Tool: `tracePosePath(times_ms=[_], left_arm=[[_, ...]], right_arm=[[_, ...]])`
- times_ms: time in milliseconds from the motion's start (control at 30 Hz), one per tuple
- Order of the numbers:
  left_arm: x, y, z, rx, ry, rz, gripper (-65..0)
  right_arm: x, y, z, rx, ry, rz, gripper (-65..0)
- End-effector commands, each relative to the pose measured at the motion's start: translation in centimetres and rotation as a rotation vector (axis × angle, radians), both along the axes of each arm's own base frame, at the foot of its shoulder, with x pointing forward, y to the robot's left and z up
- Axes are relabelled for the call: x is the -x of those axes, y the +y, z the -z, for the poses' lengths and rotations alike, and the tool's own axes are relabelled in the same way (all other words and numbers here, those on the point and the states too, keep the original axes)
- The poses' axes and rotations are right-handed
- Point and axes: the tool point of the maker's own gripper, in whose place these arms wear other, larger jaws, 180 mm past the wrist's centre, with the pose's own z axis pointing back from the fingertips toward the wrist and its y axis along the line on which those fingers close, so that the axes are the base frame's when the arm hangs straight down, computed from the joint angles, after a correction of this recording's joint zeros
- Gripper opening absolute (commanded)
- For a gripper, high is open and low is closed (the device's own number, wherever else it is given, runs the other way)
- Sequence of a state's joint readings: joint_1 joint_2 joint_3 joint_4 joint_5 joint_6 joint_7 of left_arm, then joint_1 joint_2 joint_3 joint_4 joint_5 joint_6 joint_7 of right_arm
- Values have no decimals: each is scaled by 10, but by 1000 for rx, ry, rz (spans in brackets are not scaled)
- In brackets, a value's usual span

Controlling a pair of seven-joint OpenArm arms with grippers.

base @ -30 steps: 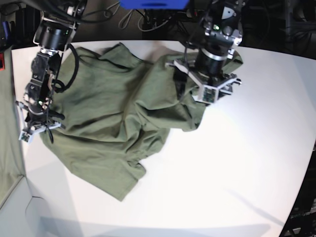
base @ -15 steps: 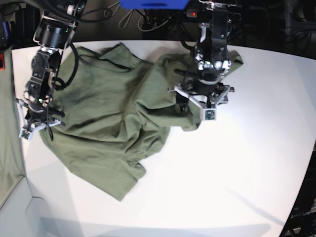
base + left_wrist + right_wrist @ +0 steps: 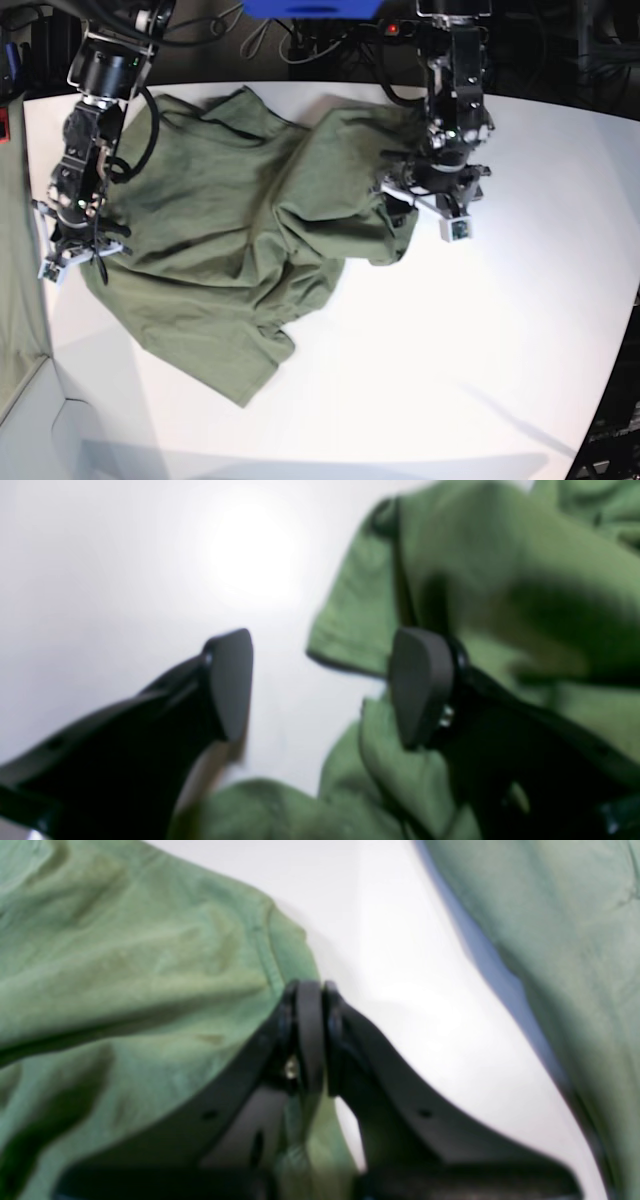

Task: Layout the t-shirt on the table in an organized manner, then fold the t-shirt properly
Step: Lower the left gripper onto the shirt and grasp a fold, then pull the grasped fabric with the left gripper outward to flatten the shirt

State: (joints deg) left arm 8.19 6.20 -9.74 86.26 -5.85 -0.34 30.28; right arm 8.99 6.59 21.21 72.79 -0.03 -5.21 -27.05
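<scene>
Olive t-shirt (image 3: 230,240) edge pinched by downward-pointing right arm's fingers (image 3: 310,1035).

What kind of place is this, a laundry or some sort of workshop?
Most likely a robotics lab or test bench, not a laundry. Two robot arms work over a bare white table with one green t-shirt on it, and cables and dark equipment crowd the far edge.

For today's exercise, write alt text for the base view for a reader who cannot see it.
A crumpled t-shirt lies on the table. The right gripper is shut on its edge; the left gripper hangs open above the other side.
</scene>
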Motion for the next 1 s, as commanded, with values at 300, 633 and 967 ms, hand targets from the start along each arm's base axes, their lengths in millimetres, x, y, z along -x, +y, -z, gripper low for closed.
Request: tracePosePath(times_ms=[300,633,967], left_arm=[[-3,-8,8,43,24,0,-319],[-8,-7,17,41,48,-2,-649],[-85,39,-111,-89,-297,-4,-647]], right_arm=[[-12,-7,-19,32,-55,1,-650],[-12,-7,-19,32,-55,1,-650],[-12,-8,-22,35,-61,1,-650]])
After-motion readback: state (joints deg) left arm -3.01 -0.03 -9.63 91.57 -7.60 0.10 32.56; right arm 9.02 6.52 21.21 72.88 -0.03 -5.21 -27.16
